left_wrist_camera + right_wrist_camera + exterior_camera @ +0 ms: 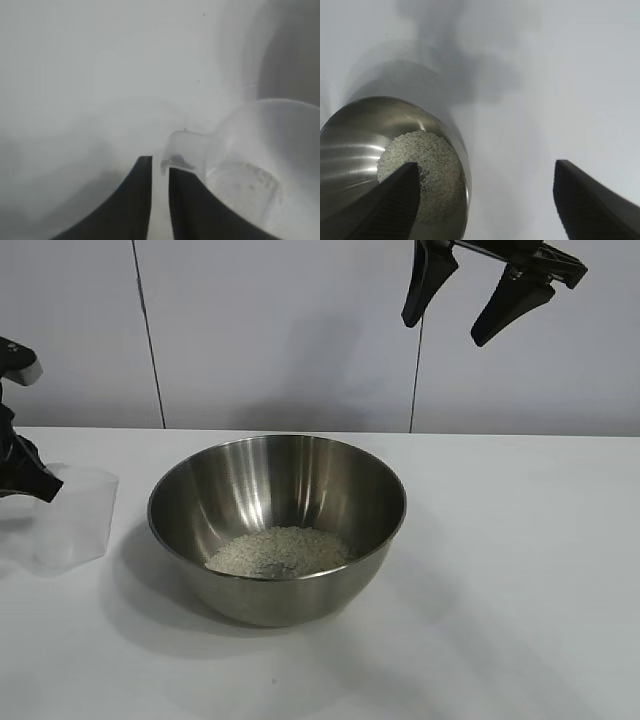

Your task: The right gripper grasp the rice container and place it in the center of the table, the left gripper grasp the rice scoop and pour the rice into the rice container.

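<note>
Scoop and jaws are what we are watching: the rice scoop (pixel 70 520) is standing upright on the table (pixel 520 570), and its small tab is sitting in the left gripper (pixel 159 165), right at the fingertips. The cup's body is lying farther out past one finger, so its mouth is facing up and its long axis is running across the line the jaws are pointing along. We are seeing the left jaws parted by only a narrow slit, with bare table showing through it and the scoop's tab pinched between them.

We are judging that the pour is already done, since rice (pixel 280 552) is lying in the rice container (pixel 280 530), which is resting mid-table, well off to the side of the left jaws, beyond the scoop. So any pull-back is turning on that tab: we are expecting it to need the jaws opened first, then a straight retreat along the fingers' own line, because a sideways drift could catch the tab and tip the light cup.

The right gripper (pixel 443 332) is hanging spread wide and empty, high above the container's far side.
</note>
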Available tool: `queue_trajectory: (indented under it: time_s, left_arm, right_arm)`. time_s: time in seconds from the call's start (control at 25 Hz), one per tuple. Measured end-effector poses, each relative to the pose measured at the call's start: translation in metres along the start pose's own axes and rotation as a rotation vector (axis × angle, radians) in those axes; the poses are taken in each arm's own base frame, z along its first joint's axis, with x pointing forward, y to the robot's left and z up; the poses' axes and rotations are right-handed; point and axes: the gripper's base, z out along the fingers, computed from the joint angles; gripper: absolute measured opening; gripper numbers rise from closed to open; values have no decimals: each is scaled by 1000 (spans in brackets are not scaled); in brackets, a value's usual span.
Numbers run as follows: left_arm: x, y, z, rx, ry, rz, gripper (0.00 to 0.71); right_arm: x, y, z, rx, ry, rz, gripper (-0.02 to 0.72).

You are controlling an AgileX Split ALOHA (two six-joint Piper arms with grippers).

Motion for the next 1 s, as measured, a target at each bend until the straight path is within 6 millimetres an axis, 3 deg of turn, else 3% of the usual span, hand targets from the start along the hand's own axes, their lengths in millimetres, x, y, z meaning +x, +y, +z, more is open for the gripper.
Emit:
queue_trajectory:
  time_s: [0.2, 0.56, 1.0]
  left_arm:
    - [3, 4, 0, -40, 30, 0, 233]
    - [11, 24, -12, -265, 152, -65, 245]
    - [-9, 31, -42, -314, 32, -209, 255]
  right_arm:
    - [-1, 0, 0, 0, -7, 0, 516]
    - [-3, 0, 0, 2, -38, 0, 516]
    - [-4, 0, 0, 2, -46, 0, 516]
